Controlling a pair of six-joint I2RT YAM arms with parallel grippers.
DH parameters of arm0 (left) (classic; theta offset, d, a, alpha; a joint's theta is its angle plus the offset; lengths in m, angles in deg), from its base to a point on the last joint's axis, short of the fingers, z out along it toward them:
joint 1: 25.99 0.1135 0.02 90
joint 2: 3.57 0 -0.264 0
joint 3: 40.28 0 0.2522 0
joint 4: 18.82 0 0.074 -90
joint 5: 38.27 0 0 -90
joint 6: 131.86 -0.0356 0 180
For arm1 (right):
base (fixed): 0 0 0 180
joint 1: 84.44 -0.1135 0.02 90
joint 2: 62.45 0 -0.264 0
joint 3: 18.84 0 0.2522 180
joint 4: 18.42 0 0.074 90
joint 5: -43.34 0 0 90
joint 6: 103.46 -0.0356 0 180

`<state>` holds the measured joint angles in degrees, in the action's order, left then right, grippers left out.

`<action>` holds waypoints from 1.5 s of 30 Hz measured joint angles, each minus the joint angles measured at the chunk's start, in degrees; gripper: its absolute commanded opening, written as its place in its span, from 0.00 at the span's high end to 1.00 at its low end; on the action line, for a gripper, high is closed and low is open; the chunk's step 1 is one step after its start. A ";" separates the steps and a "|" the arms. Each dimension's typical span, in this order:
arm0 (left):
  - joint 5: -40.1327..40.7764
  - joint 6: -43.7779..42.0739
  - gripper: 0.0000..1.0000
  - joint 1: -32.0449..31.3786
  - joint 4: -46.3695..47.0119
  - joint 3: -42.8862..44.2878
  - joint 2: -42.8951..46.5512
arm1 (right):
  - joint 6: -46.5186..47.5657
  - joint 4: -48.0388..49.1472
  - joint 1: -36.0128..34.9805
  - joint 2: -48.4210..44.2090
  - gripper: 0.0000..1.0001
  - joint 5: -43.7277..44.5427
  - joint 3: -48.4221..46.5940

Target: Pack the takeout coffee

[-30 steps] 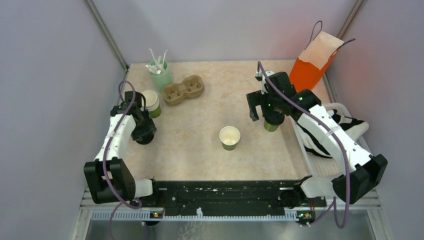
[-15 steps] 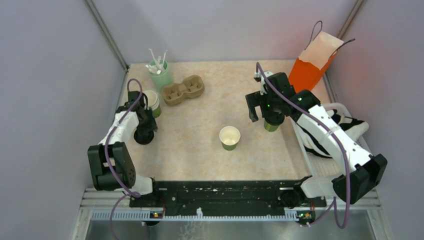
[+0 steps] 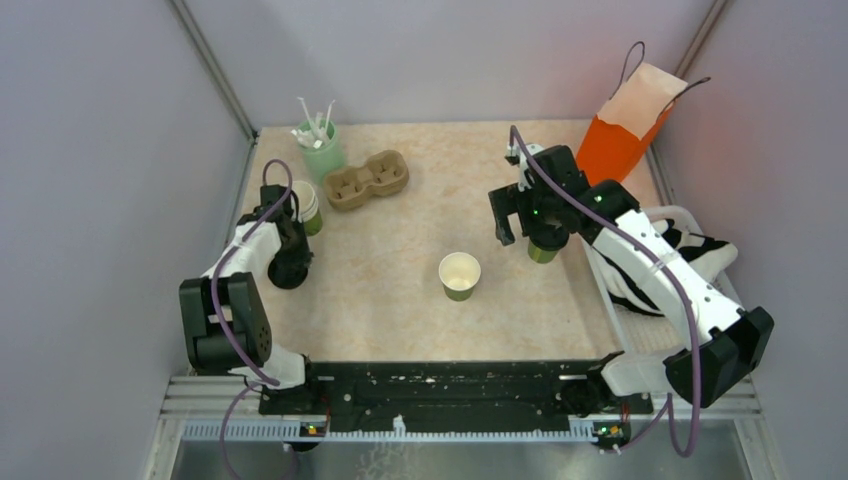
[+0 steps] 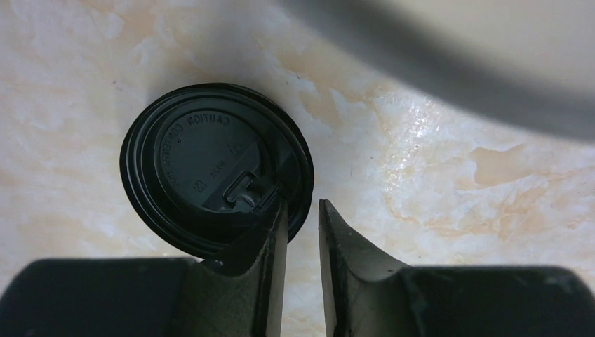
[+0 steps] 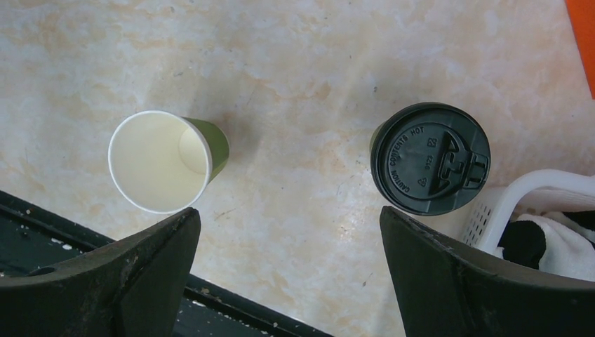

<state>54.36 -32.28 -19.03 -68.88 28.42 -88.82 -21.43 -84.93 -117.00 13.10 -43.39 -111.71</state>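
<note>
The takeout coffee (image 3: 542, 251), a green cup under a black lid (image 5: 429, 158), stands right of centre. My right gripper (image 3: 526, 230) hangs above the table just left of it, open wide with nothing between its fingers (image 5: 289, 210). An open-topped green cup (image 3: 460, 273) stands further left (image 5: 158, 161). At the left, my left gripper (image 3: 290, 266) points down over a loose black lid (image 4: 210, 168) lying flat on the table. Its fingers (image 4: 303, 203) stand a narrow gap apart. One finger overlaps the lid's top, the other is just outside the rim.
A stack of lidless cups (image 3: 305, 205) stands behind the left gripper. A pale-green cup of white sticks (image 3: 320, 148) and a cardboard cup carrier (image 3: 367, 178) sit at the back left. An orange paper bag (image 3: 625, 130) stands back right. A white basket (image 3: 700, 222) of cloths lies at the right edge.
The left gripper's jaws have narrowed over the black lid, and the left arm has shifted slightly toward the back. The right gripper has barely moved.
</note>
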 measured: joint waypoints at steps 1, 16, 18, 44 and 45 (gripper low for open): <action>0.04 -0.17 0.76 0.00 0.09 0.00 -0.20 | 0.00 -0.02 -0.04 0.04 0.01 -0.04 0.00; 2.86 -0.72 1.00 -0.09 -1.92 2.62 -0.52 | 0.04 -0.09 -0.07 0.74 0.01 -0.11 -0.02; 3.52 -0.50 1.00 -0.15 -2.71 4.20 -0.52 | 0.04 -0.09 -0.07 0.74 0.01 -0.11 -0.02; -48.96 58.01 1.00 -28.37 61.64 -1.44 6.80 | -0.13 2.47 -0.04 3.76 0.01 -13.97 -10.14; -50.49 59.47 1.00 -28.57 65.42 -1.33 5.25 | -0.44 3.56 0.13 3.32 0.01 -15.96 -10.32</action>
<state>3.87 27.19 -47.59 -3.46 27.09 -83.57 -21.86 -81.37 -116.87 16.42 -59.35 -122.02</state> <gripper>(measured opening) 0.005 0.985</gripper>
